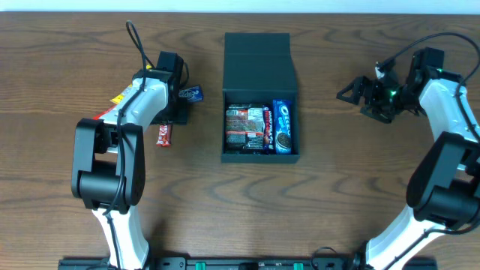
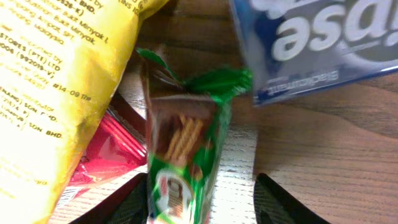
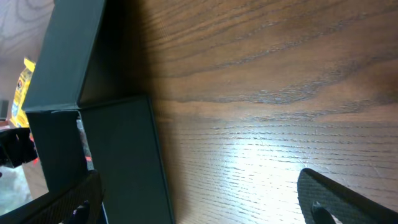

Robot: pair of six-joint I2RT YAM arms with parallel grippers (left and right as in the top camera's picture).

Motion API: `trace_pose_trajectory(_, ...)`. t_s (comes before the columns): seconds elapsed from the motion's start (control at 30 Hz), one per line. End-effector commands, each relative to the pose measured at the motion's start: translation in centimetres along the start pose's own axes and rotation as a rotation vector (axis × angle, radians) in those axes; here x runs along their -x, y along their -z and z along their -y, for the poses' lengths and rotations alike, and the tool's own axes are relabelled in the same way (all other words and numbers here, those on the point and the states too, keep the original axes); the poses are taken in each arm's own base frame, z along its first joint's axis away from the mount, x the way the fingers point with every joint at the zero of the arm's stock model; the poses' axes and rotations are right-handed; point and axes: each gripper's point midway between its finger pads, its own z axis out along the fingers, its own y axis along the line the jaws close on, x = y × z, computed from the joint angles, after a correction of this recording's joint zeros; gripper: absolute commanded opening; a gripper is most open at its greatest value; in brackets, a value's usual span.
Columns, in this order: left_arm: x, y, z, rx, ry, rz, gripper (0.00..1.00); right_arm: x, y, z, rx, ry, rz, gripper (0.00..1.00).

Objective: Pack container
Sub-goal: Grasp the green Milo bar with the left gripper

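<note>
Left gripper (image 2: 200, 193) half open, green packet (image 2: 186, 143) between jaws (blurred); container (image 1: 257, 64) well apart, rightward.

Matte cardboard container (image 1: 257, 56), glossy plastic green wrapper (image 2: 186, 149), smooth grained wooden table (image 1: 352, 180).

A brown wood-grain table (image 1: 337, 187) fills the view, lamp glare on its surface.

Overhead straight down, far; wrist views close, low; right shares container (image 3: 118, 162).
</note>
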Motion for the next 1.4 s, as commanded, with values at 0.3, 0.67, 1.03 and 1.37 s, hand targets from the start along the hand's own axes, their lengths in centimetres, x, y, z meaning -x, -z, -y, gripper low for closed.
trace_pose_trajectory(0.3,-1.0,-1.0,-0.1,0.002,-0.004,-0.030,0.43,0.4,0.3,-1.0,0.027,0.030,0.009,0.98)
trace_pose_trajectory(0.67,-1.8,-1.8,0.4,-0.027,0.013,-0.060,0.33,0.3,0.3,-1.0,0.026,0.028,0.006,0.95)
trace_pose_trajectory(1.03,-2.0,-1.4,0.6,-0.034,0.061,-0.075,0.24,0.4,0.3,-1.0,0.026,0.030,0.010,0.95)
trace_pose_trajectory(1.37,-0.2,4.0,0.4,-0.037,0.089,-0.057,0.16,0.5,0.3,-1.0,0.026,0.032,0.013,0.95)
